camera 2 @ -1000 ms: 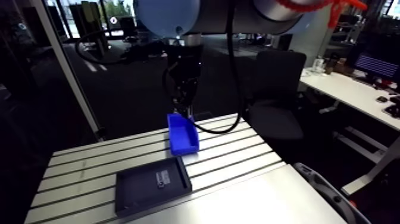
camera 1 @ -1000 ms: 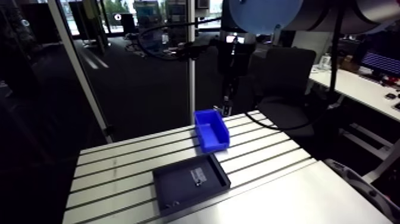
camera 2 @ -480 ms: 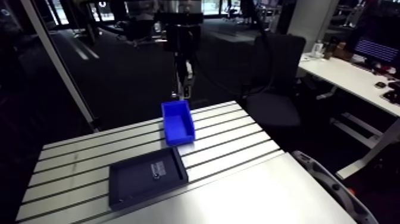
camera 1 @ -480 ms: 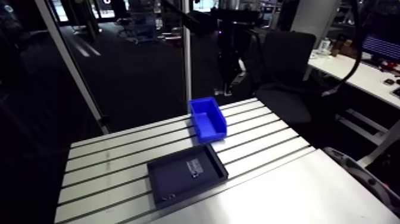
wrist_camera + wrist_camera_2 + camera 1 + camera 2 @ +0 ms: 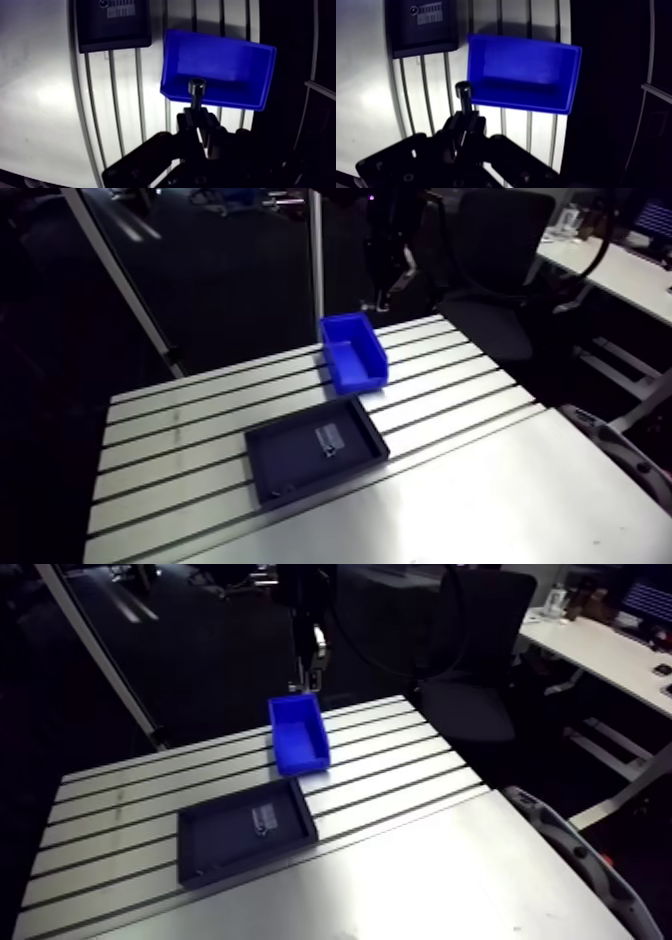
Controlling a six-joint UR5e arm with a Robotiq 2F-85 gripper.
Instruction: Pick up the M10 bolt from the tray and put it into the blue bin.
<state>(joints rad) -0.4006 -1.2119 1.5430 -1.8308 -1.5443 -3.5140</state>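
In the wrist view my gripper is shut on the M10 bolt, a dark bolt with a socket head that sticks out ahead of the fingertips. The blue bin lies below and ahead of the bolt, open and showing nothing inside. In the arm view the gripper hangs high above the table's far edge, just behind the blue bin. The black tray sits nearer on the table with a small label and a small part in it.
The slotted aluminium table runs left of the tray, and a smooth plate covers its near right part. An upright post stands behind the bin. Beyond the bin the table ends in a dark drop.
The arm camera has shifted and tilted down, so the whole scene sits differently. The gripper stays above and behind the blue bin; bin and tray have not moved on the table.
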